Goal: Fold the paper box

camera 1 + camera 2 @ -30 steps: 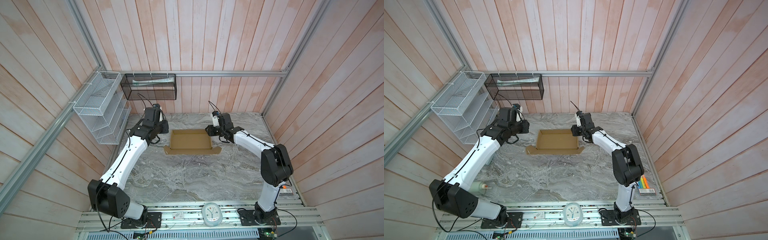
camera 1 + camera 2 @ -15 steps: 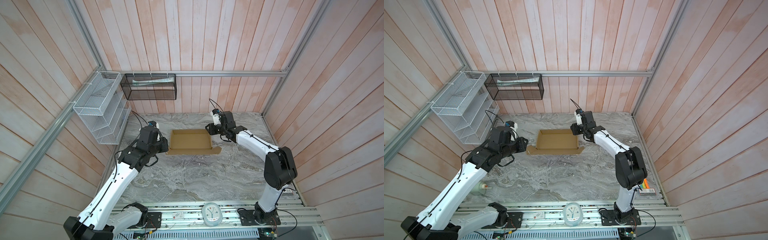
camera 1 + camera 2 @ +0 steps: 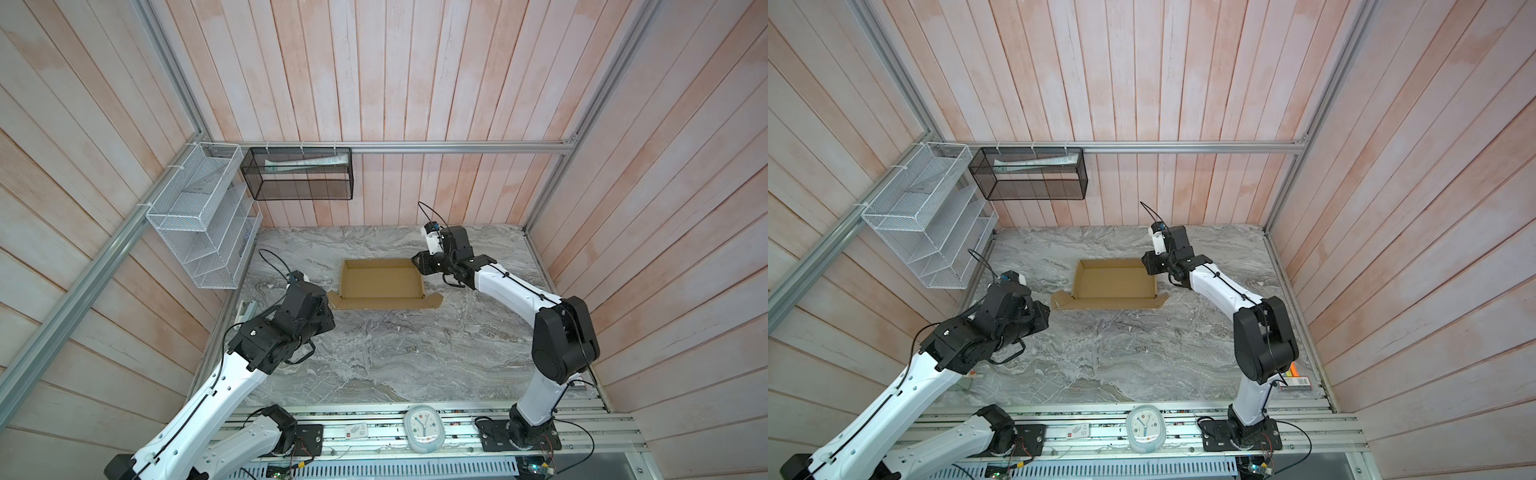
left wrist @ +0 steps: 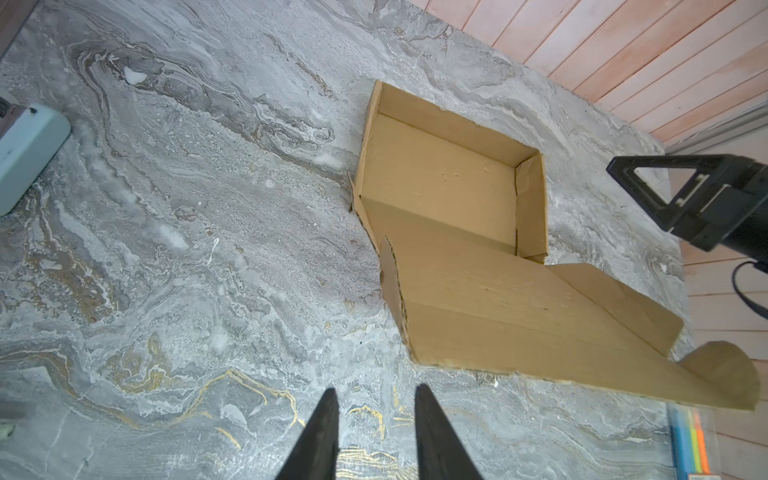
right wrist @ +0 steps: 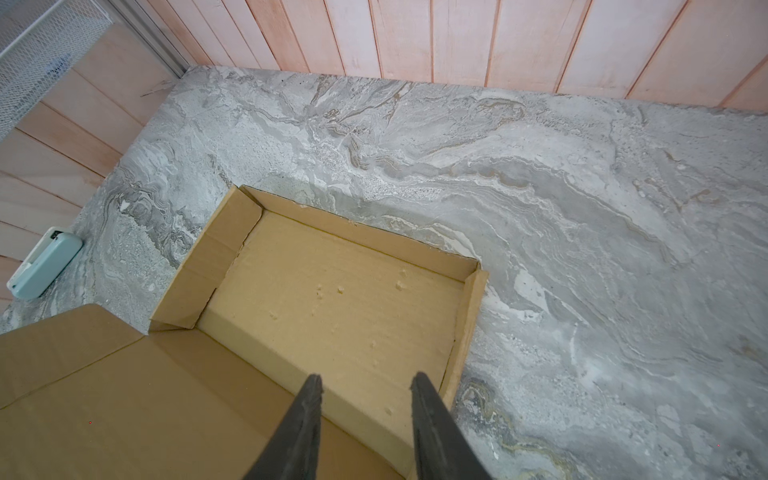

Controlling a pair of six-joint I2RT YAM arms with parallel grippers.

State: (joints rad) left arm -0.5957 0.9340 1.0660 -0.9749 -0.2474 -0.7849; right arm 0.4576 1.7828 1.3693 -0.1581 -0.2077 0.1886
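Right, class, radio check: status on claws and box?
Left claw open, empty. Right claw open, above box. Tray formed, lid open. Nothing blocking.

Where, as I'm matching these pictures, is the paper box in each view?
In a top view: paper box mid-table, nearer the back wall.
In a top view: paper box likewise, slightly further left.
Left wrist: paper box ahead of the left gripper, clear of it.
Right wrist: paper box beneath the right gripper.
Shared landmark: its open lid flap, facing the arm bases.
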